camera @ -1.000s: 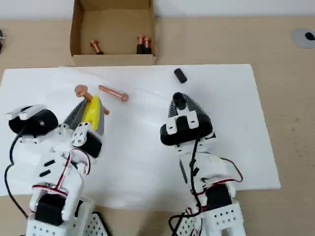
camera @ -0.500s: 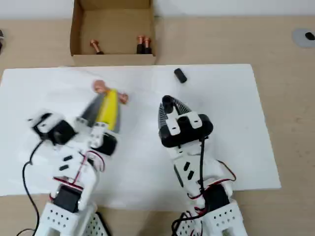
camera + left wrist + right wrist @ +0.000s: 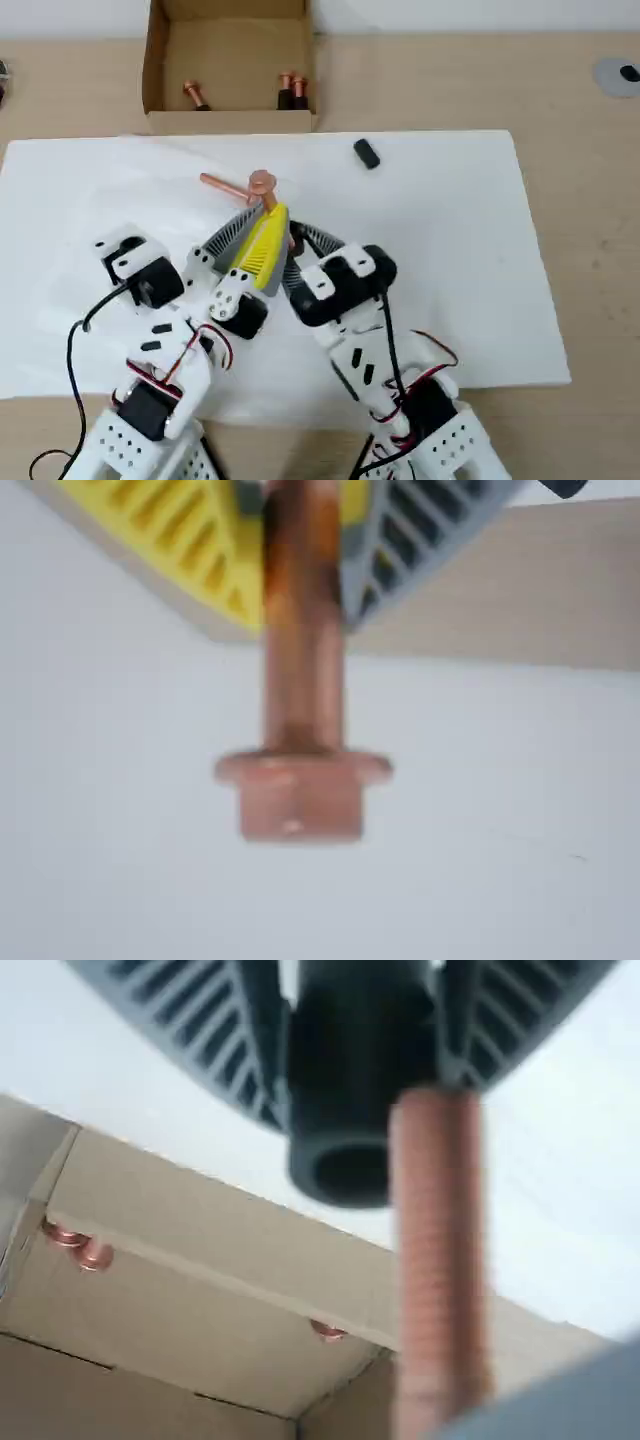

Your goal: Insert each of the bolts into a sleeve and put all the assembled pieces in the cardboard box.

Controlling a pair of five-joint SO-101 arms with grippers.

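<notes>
Bolt (image 3: pixel 263 186) and sleeve (image 3: pixel 355 1090) have just met at mid-frame in the high view, and that's the big change. A second ago my left gripper (image 3: pixel 268 208) had the bolt out at the left of the sheet (image 3: pixel 460 260), with my right gripper (image 3: pixel 297 243) well apart at centre-right. Half a second ago they were closing in. Now both arms have swung inward and the fingers nearly touch.

Left fingers (image 3: pixel 170 540) are clamped on the shank, head pointing away from the wrist. Right fingers (image 3: pixel 180 1020) are clamped round the black sleeve. In the right wrist view the threaded end sits just beside the sleeve's mouth, not inside it. So I read this as lining up for insertion: close, but off to one side, and wanting a small sideways correction before I push.

Nothing else has shifted. The second bolt (image 3: pixel 222 185) lies on the sheet just left of the held one. The spare sleeve (image 3: pixel 366 154) sits upper right of centre, and the box (image 3: pixel 155 60) at the top holds its finished pieces (image 3: pixel 291 90) as before.
</notes>
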